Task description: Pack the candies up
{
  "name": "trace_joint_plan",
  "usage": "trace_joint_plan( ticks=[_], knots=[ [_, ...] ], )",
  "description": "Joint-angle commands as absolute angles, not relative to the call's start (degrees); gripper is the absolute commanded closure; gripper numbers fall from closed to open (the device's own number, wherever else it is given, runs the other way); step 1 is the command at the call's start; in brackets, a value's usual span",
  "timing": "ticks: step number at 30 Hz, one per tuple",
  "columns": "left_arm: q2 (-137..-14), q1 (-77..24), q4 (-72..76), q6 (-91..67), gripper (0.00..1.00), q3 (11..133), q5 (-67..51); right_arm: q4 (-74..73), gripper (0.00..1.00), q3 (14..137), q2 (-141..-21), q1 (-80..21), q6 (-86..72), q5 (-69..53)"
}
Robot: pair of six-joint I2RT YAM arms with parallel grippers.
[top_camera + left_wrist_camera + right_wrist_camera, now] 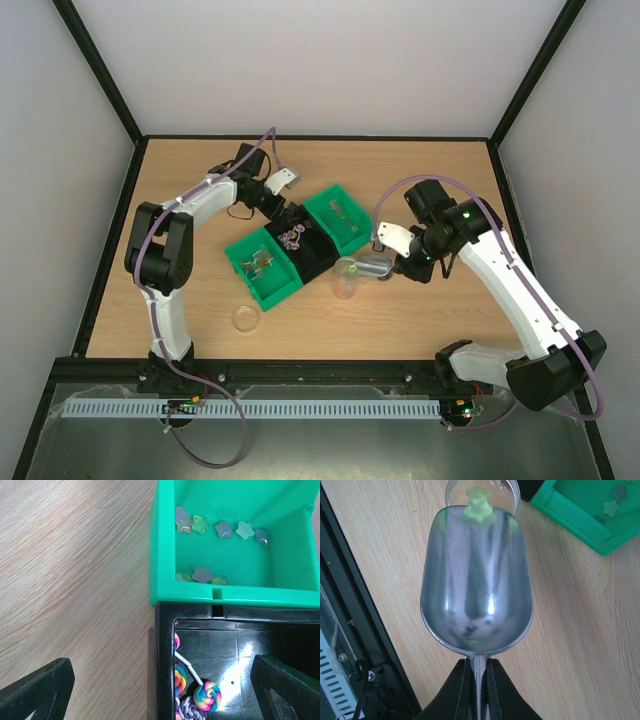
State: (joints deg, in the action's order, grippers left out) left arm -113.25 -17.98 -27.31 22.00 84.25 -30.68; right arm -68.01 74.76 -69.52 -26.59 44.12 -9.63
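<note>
Our right hand (478,677) is pinching the thin handle of the scoop (476,580). The scoop's bowl is almost bare. One green candy (479,507) sits at its front lip, right at the rim of the clear cup (340,270). From above we see a few candies (347,291) inside the cup. The cup stands on the tabletop (420,320), just beside the black bin (315,258).

Our left hand (160,665) is spread wide and holds nothing. One finger is over the tabletop and the other is over the black bin. Swirly lollipops (207,697) lie in that bin. A green bin (162,540) touches it and holds star candies (223,528). A round lid (246,319) lies well apart from the cup.
</note>
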Motion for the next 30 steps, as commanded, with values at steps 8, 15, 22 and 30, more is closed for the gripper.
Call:
trace_joint_plan(
  ticks=[8, 15, 22, 30],
  knots=[
    [-112.0, -17.7, -25.8, 21.0, 0.01, 83.4, -32.4, -73.7, 0.99, 78.0, -70.9, -27.4, 44.4, -7.6],
    [-111.5, -17.6, -26.3, 21.5, 0.01, 83.1, -31.8, -69.8, 0.99, 81.0, -70.9, -27.4, 39.7, -8.0],
    [-112.0, -17.6, -27.3, 22.0, 0.01, 83.8, -30.0, -55.1, 0.99, 80.1, -71.9, -27.5, 25.6, -7.2],
    [-114.3, -18.4, -28.6, 22.0, 0.03, 86.3, -26.1, -47.4, 0.99, 80.1, -80.0, -27.4, 18.3, -3.1]
  ],
)
